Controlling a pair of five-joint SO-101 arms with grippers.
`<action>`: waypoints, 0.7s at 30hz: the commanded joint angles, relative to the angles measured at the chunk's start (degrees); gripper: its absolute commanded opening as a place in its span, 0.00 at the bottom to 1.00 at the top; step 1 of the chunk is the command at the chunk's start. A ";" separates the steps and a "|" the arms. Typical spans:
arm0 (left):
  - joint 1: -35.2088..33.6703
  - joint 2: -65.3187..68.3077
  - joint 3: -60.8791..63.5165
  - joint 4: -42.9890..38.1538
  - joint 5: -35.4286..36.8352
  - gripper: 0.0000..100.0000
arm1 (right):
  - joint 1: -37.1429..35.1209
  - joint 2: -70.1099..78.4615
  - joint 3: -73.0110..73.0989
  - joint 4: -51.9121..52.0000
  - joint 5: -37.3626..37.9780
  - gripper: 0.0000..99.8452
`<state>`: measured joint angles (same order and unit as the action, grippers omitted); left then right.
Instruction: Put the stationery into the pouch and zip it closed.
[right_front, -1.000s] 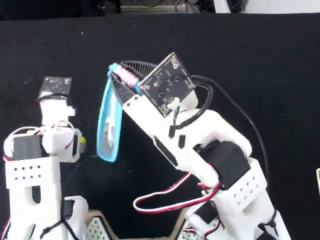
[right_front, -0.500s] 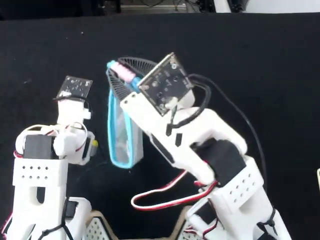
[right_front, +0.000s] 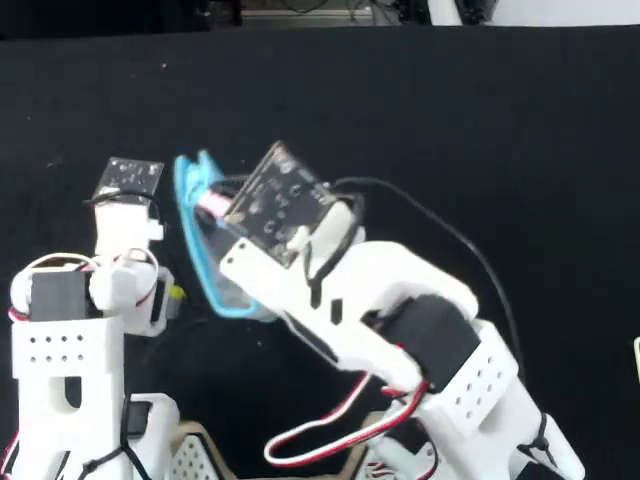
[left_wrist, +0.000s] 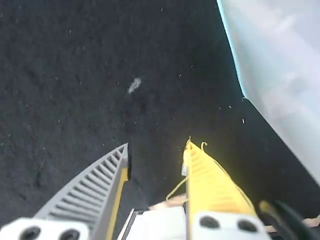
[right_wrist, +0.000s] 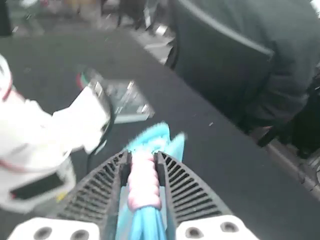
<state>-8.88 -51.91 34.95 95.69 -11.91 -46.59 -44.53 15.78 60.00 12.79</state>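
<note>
High view: the right arm (right_front: 380, 320) comes in from the desk's (right_front: 500, 120) near edge, right of the middle, and leans over into the left half. Its pincer (right_front: 214, 203) is clamped on a pink tab (right_front: 210, 206) at the top end of the pouch (right_front: 196, 250). The pouch has clear walls and blue trim. It hangs from the tab and slants down toward the near edge, partly under the arm. It sits in the left half, about midway between the far and near edges. Can't tell whether its low end touches the desk or what's inside. The left arm (right_front: 70, 330) stands at the near-left corner, just beside the pouch, so the pouch is between the two arms.

Left wrist view: the left pincer (left_wrist: 157, 149) is part open. There is nothing between the grey finger (left_wrist: 95, 187) and the yellow finger (left_wrist: 210, 182), just bare desk (left_wrist: 75, 75) beneath. The pouch (left_wrist: 280, 75) is off to the yellow finger's side, showing its clear wall and blue edge. It is near the finger but not touching.

Right wrist view: the right pincer (right_wrist: 143, 162) is narrow, with both fingers pressed on the pink tab (right_wrist: 144, 185). Blue trim of the pouch (right_wrist: 152, 139) pokes out past the fingertips, and more blue runs behind the tab between the fingers. The left arm (right_wrist: 45, 135) is close beyond, over the desk (right_wrist: 210, 150).
</note>
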 joint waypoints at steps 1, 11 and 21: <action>-0.40 -0.88 -6.55 3.08 -0.62 0.18 | -1.76 -0.40 -4.18 5.63 0.00 0.01; -10.24 -0.88 -13.32 5.10 -5.71 0.18 | -1.41 -1.27 -4.70 15.12 4.92 0.01; -16.84 -2.73 -14.37 5.19 -20.40 0.18 | -1.49 -7.25 -4.26 18.81 5.27 0.01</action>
<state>-24.97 -52.35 25.01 100.53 -30.90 -47.82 -50.07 12.79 76.44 17.63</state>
